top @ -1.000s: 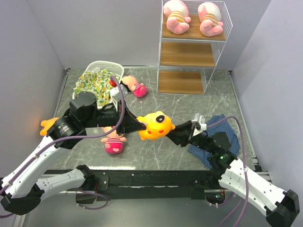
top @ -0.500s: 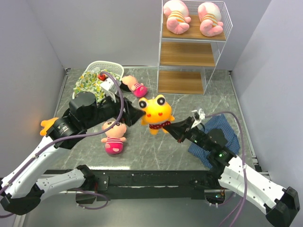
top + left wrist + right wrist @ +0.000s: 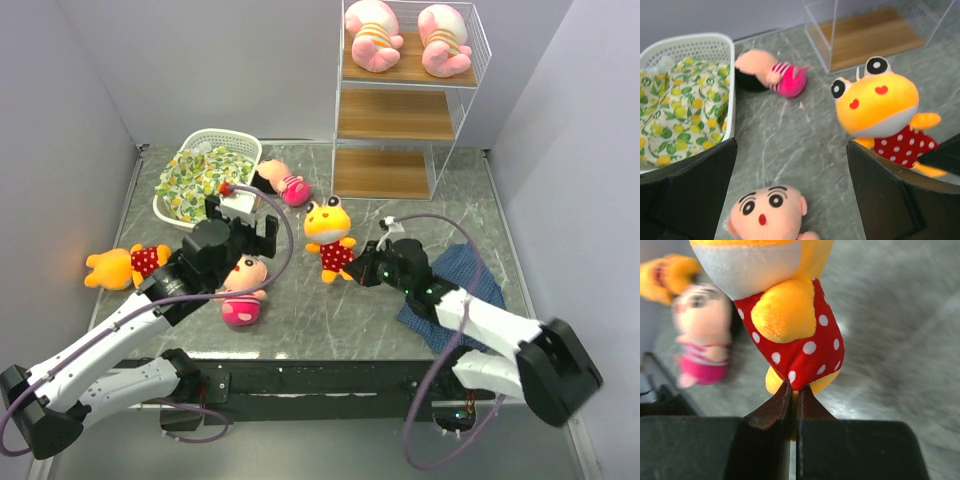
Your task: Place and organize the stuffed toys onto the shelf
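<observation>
My right gripper (image 3: 360, 272) (image 3: 794, 390) is shut on the lower hem of a yellow frog in a red dotted shirt (image 3: 329, 238) (image 3: 790, 330), which hangs upright above the table's middle. To its left my left gripper (image 3: 243, 222) (image 3: 791, 145) stands wide open, holding nothing, above a pink-clad doll (image 3: 242, 295) (image 3: 767, 212) lying on the table. A second doll (image 3: 283, 183) (image 3: 772, 77) lies beside the basket. Another yellow toy lies at the far left. Two pink striped piglets (image 3: 372, 35) (image 3: 442, 40) sit on the top board of the shelf (image 3: 400, 115).
A white lattice basket (image 3: 215, 135) (image 3: 700, 42) holding a green-yellow cloth (image 3: 200, 180) stands at the back left. A blue plaid cloth (image 3: 470, 275) lies under my right arm. Grey walls close in the table on three sides.
My left gripper opened, let go of the frog and drew back left. My right gripper shut on the frog's hem; the frog swung upright and moved farther from me.
</observation>
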